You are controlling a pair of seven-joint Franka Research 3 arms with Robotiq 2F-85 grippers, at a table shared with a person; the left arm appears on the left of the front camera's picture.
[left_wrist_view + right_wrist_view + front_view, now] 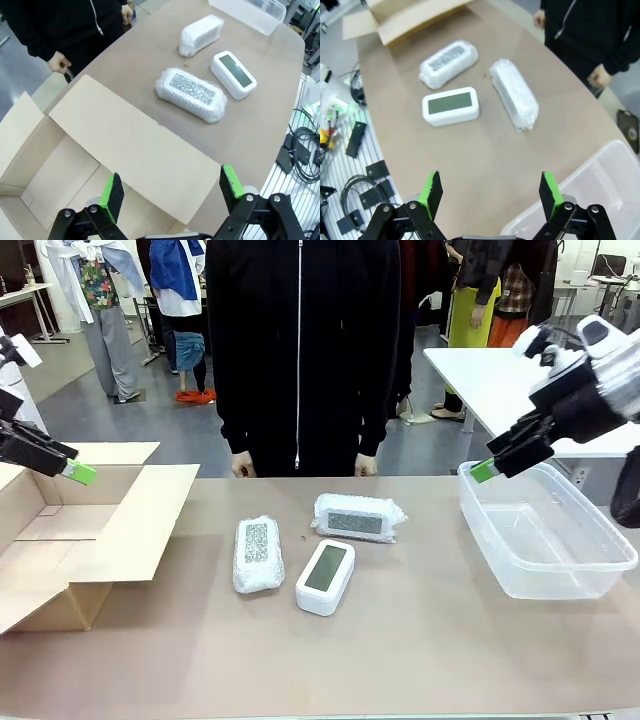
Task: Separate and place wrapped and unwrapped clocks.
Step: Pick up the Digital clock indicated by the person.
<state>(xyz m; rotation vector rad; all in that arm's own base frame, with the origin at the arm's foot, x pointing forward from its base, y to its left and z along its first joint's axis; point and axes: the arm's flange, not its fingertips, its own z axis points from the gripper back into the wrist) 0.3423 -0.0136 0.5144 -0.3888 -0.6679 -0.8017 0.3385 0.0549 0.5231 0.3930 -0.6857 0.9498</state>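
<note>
Bubble-wrapped clocks (257, 554) (358, 517) and the bare clock (325, 577) lie mid-table. Left gripper (172, 192), fingers (112, 192) spread, hangs over the cardboard box (100, 530); right gripper (490, 192), spread too, over the plastic tub (560, 580), nearer the bare clock.

Robot lab, open hall type: white robot arm (585, 365) over the right edge of a brown bench (420, 640), loose cables (362, 185) and black power bricks (356, 140) on a white slatted surface off its near edge, bare grey floor (130, 420), more white tables (500, 375) beyond the far right corner
</note>
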